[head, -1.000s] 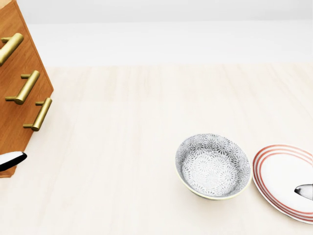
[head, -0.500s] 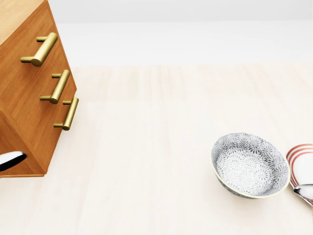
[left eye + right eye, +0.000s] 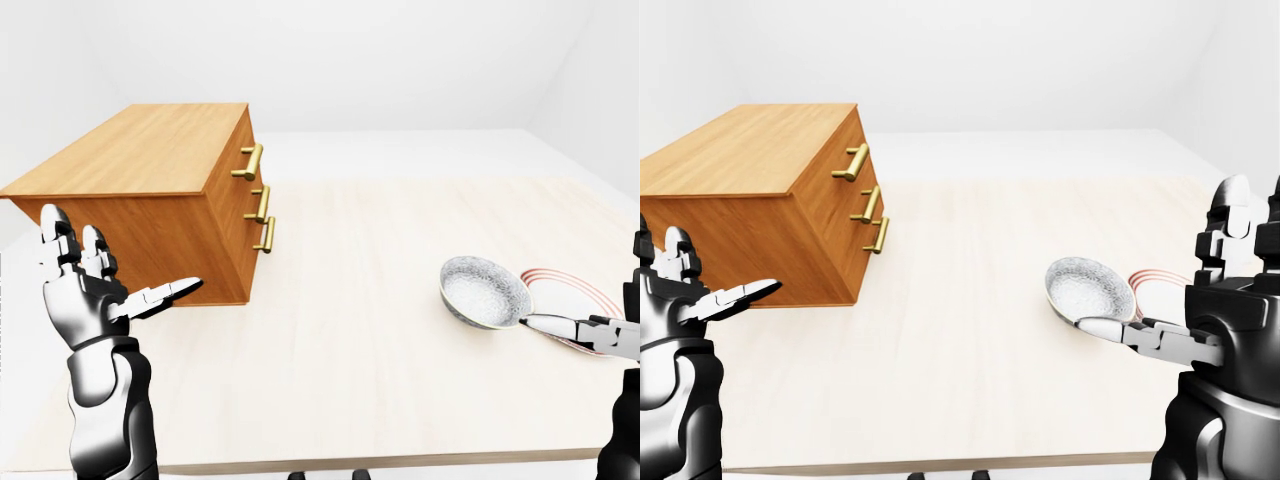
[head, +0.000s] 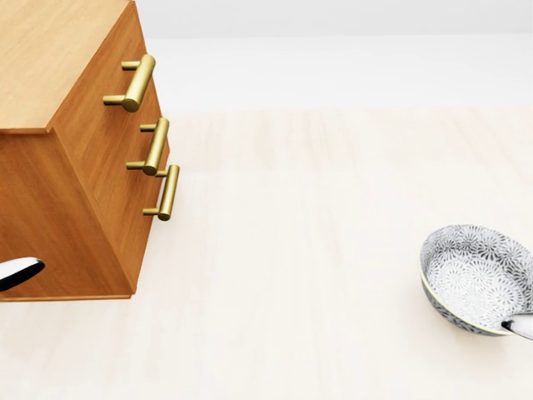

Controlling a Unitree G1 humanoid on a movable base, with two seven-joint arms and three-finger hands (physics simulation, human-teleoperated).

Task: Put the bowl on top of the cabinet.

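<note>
A grey patterned bowl [image 4: 475, 277] sits upright on the pale wooden table [image 4: 316, 250], at the right edge of the head view. The wooden cabinet [image 3: 150, 185], with three brass handles [image 4: 155, 147], stands on the table at the left. My right hand [image 3: 1200, 305] is open beside the bowl. One long finger [image 3: 1120, 328] points at the bowl's near rim, and I cannot tell whether it touches. My left hand [image 3: 105, 285] is open, raised before the cabinet's near side and holding nothing. Its fingertip [image 4: 17, 272] shows at the left edge of the head view.
A white plate with red rings [image 3: 578, 300] lies flat just right of the bowl. The cabinet's flat top [image 3: 750, 148] is bare wood. The table's near edge [image 3: 350, 462] runs along the bottom of the eye views.
The whole head view has shifted: cabinet and bowl slid right in the picture, so the camera moved. The cabinet's top came into view and the plate left the frame. Both hands kept their places.
</note>
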